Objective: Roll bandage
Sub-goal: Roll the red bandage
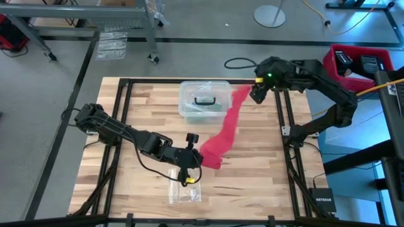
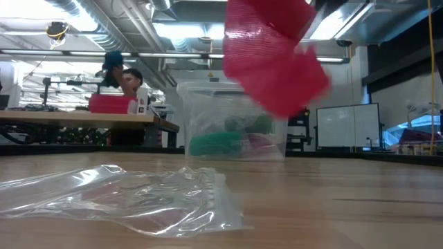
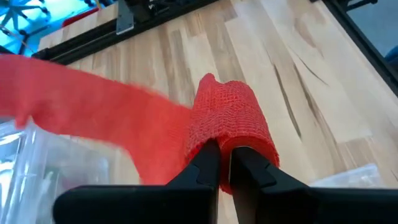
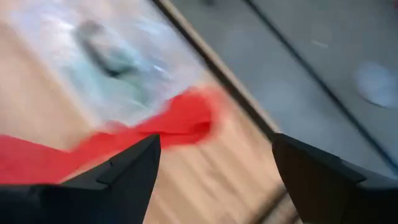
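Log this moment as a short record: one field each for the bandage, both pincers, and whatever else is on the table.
bandage: red bandage, partly wound at one end, the rest a loose strip running up toward the right pincer
left pincer: left pincer shut on the wound end, above the table
right pincer: right pincer open near the strip's far end by the table's back edge, not gripping it
box: clear plastic box with black handle, at the back of the table
bag: clear plastic bag lying flat at the front

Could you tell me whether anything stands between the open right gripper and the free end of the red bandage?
Nothing visible does. The right gripper hangs open just beyond the bandage, whose free end shows bare between its fingers in the right wrist view. The clear box lies beside the strip, not across it. The left gripper is shut on the rolled end.
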Robot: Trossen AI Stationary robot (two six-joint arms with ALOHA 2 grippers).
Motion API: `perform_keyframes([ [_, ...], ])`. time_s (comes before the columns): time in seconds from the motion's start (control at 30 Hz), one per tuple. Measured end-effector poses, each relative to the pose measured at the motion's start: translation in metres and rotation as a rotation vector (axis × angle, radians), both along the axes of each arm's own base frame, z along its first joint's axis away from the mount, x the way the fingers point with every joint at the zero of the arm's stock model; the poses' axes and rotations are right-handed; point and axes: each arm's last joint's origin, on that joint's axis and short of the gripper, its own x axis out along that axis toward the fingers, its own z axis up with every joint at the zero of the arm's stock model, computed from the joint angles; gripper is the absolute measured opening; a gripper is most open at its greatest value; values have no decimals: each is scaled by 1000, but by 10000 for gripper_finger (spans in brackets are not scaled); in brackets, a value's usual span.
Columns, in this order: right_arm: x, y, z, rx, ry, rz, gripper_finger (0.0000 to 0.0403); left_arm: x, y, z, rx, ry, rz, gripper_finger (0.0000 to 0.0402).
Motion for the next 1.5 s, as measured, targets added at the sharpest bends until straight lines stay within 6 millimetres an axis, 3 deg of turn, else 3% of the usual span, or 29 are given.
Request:
perform_keyframes([
  [0.07, 0, 0, -1, 32, -20, -31, 314, 0, 0, 0, -1, -4, 1, 12],
  [0.23, 9, 7, -2, 247, -86, 165, 314, 4, 6, 2, -6, -23, 16, 12],
  [0.4, 1, 9, 1, 226, -99, 158, 314, 6, 2, 9, -55, -71, -21, 12],
  [0.57, -10, 11, 7, 168, -116, 145, 314, -2, -1, 39, -115, -139, -78, 12],
  [0.7, -14, 25, 2, 108, -136, 188, 314, -19, 3, 64, -131, -195, -92, 12],
  [0.93, -3, 53, -48, 66, -81, 235, 314, -60, 13, 77, -217, -41, -113, 12],
  [1.2, 18, 62, -119, 19, 28, 231, 314, -108, 8, 102, -423, -13, -126, 12],
  [1.37, 34, 64, -151, 116, 25, 245, 314, -133, 10, 121, -473, -100, -137, 12],
  [1.5, 44, 69, -171, 247, 57, 343, 314, -139, 13, 123, -420, -122, -94, 12],
])
